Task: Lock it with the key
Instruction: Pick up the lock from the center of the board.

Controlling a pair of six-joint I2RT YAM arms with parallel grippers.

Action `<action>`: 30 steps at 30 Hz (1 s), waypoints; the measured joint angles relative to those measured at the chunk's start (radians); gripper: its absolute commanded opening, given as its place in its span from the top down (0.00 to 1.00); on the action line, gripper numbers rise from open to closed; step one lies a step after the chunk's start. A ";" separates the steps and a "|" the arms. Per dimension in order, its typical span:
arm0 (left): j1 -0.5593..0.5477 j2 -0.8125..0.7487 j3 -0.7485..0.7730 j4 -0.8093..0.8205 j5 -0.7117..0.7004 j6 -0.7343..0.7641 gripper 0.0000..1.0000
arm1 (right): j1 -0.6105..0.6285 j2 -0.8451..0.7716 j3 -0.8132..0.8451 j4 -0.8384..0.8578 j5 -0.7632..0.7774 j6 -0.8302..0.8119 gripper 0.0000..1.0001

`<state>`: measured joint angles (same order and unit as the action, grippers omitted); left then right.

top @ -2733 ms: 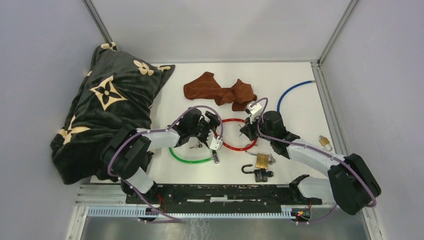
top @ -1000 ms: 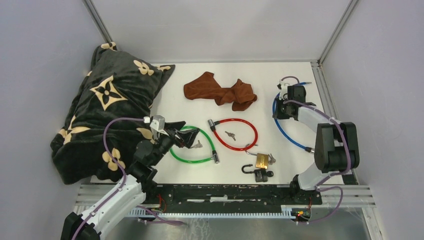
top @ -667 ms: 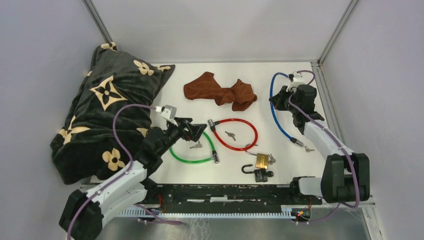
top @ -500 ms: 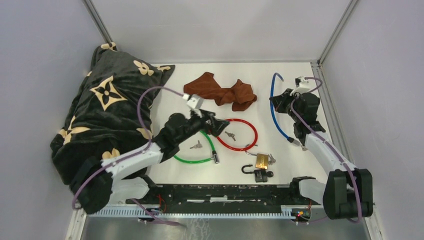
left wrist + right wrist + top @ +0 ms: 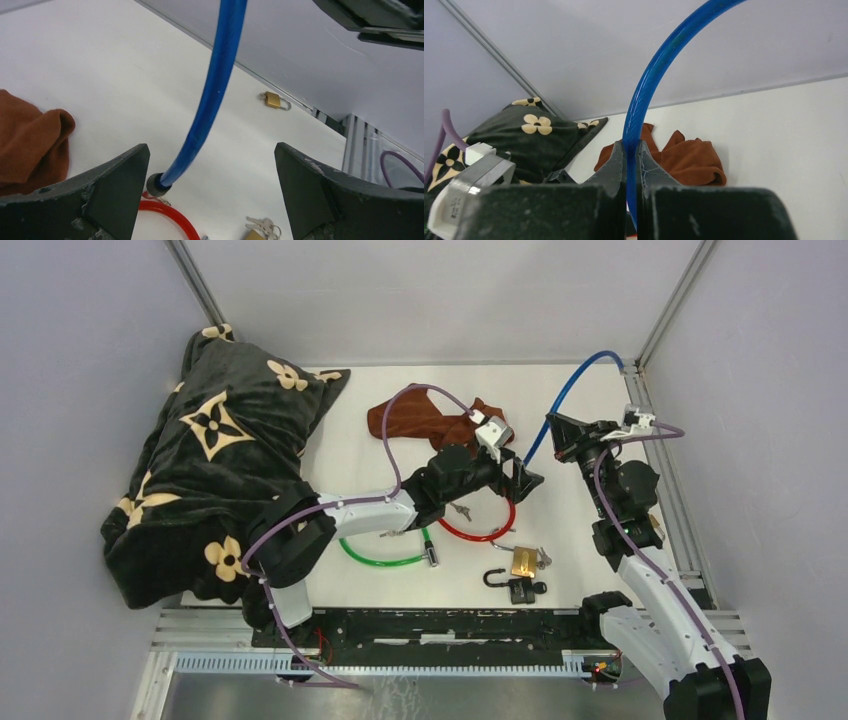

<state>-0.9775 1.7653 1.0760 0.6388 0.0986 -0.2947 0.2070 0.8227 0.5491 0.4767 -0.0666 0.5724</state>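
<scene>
1. Right end effector (image 5: 631, 147) is clamped on the glossy blue cable lock (image 5: 572, 388), which arcs up above the white bench (image 5: 345, 445).
2. Left end effector (image 5: 524, 481) gapes wide beside its black tip (image 5: 157, 182).
3. Nearby: red cable loop (image 5: 495, 530), crumpled brown cloth (image 5: 420, 420), brass padlock (image 5: 524, 561).

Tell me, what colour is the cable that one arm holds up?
Blue. The cable shows best in the right wrist view.

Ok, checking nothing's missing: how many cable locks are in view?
3: blue cable held aloft in the right gripper, red cable mid-table, green cable nearer the arm bases. Others may be hidden.
</scene>
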 measured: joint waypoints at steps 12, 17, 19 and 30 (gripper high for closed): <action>-0.002 0.093 0.072 0.119 -0.094 0.195 0.17 | 0.002 -0.042 -0.003 0.009 0.008 0.019 1.00; -0.003 0.111 0.074 0.194 -0.040 0.204 0.13 | 0.022 -0.038 -0.004 0.010 0.003 0.033 1.00; -0.003 0.122 0.077 0.212 -0.018 0.204 0.13 | 0.033 -0.032 -0.004 0.014 0.000 0.034 1.00; 0.006 0.150 0.090 0.289 0.016 0.199 0.98 | 0.099 0.017 -0.003 0.038 -0.010 0.030 0.94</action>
<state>-0.9718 1.9152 1.1656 0.9276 0.1150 -0.0959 0.3058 0.8394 0.5457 0.5148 -0.0769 0.6025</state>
